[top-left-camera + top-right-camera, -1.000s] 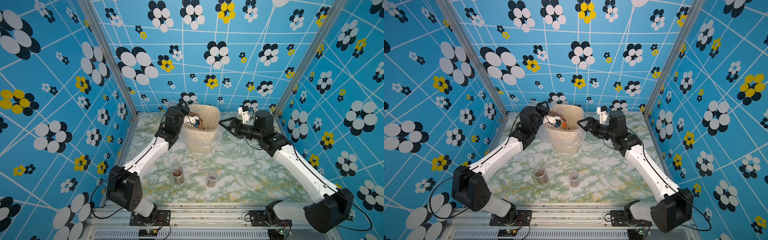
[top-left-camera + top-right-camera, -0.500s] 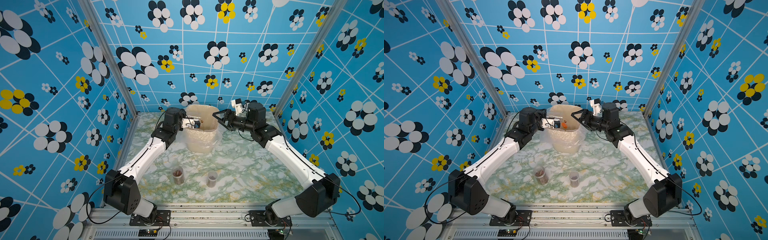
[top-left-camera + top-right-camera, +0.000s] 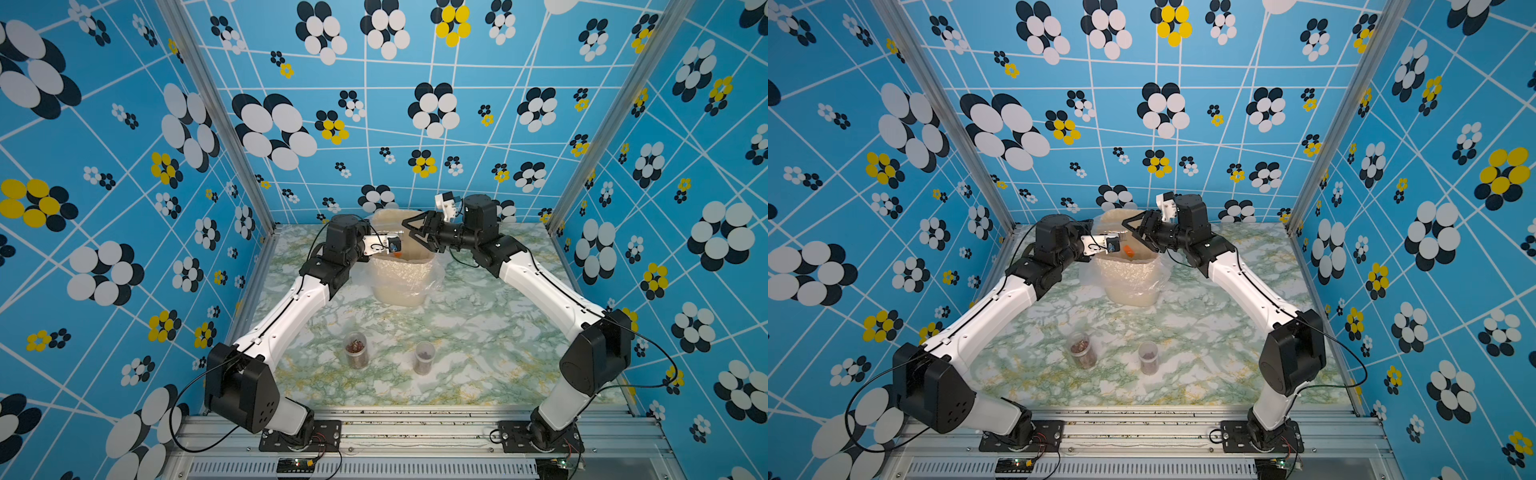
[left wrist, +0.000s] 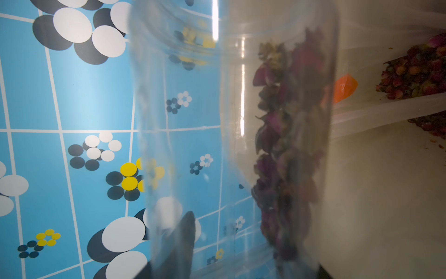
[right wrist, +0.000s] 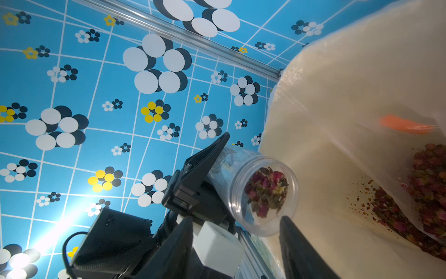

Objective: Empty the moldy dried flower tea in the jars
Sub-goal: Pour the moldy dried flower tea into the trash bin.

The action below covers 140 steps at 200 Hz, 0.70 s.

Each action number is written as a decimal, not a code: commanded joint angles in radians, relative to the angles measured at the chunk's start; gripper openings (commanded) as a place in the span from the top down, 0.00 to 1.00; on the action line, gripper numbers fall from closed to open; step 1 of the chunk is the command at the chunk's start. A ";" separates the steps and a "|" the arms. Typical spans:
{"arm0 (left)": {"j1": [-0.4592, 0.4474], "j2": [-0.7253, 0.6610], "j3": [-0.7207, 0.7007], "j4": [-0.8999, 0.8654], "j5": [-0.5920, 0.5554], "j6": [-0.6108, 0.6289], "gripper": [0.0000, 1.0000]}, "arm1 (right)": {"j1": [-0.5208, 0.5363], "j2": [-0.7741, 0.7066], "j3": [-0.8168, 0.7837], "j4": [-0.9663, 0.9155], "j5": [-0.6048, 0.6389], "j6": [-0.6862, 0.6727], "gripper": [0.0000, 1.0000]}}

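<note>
The left gripper [image 3: 386, 241] was clamped on a clear jar [image 5: 255, 193], laid almost on its side with the open mouth past the fingertips and over the lined bin [image 3: 401, 286]. The dried flower tea [image 5: 265, 190] sat bunched just inside that mouth. A heap of it lay in the bin below and beyond the gripper, near an orange piece [image 5: 407, 125]. The likely trouble was the clump jamming at this shallow tilt. A sharper tip or a shake might then fling buds over the rim onto the table [image 3: 478, 340]. The right gripper [image 3: 411, 232] hung close in front of the jar mouth, jaws apart and holding nothing. One of its fingers looked just beside the jar's rim, so a nudge could twist the jar in the grip or snag the liner [image 3: 432, 278]. A second jar [image 3: 356, 351] and a third jar [image 3: 424, 359] stood on the table, much nearer the robot's base than both grippers, tea inside them.
</note>
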<state>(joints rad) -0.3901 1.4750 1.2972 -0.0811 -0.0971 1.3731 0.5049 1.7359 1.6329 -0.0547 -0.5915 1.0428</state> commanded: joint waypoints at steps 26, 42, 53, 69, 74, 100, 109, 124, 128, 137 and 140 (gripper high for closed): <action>0.002 -0.028 -0.012 -0.004 0.064 -0.059 0.93 | 0.021 0.056 0.060 0.068 -0.060 0.055 0.52; 0.001 -0.031 -0.019 0.013 0.080 -0.076 0.92 | 0.023 0.062 0.059 0.076 -0.068 0.064 0.56; 0.002 -0.032 -0.019 0.015 0.090 -0.085 0.92 | 0.023 0.066 0.057 0.087 -0.074 0.075 0.60; 0.002 -0.028 -0.019 0.017 0.100 -0.092 0.92 | 0.024 0.071 0.053 0.122 -0.099 0.103 0.66; 0.002 -0.027 -0.019 0.017 0.102 -0.094 0.92 | 0.025 0.071 0.049 0.136 -0.109 0.114 0.66; 0.005 -0.022 -0.018 0.020 0.119 -0.105 0.92 | 0.029 0.076 0.020 0.197 -0.141 0.164 0.71; 0.007 -0.021 -0.018 0.022 0.126 -0.109 0.92 | 0.028 0.077 0.008 0.219 -0.150 0.182 0.73; 0.009 -0.019 -0.019 0.027 0.136 -0.118 0.92 | 0.029 0.080 -0.006 0.237 -0.161 0.197 0.77; 0.011 -0.018 -0.017 0.027 0.138 -0.120 0.92 | 0.029 0.080 -0.008 0.237 -0.161 0.198 0.78; 0.012 -0.018 -0.017 0.027 0.144 -0.123 0.92 | 0.029 0.079 -0.015 0.238 -0.162 0.197 0.81; 0.013 -0.018 -0.016 0.027 0.145 -0.124 0.92 | 0.029 0.080 -0.017 0.239 -0.162 0.199 0.83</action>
<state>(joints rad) -0.3832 1.4731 1.2968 -0.0757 0.0147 1.2816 0.5156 1.8080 1.6413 0.1097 -0.6727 1.2022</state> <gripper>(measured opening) 0.524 0.206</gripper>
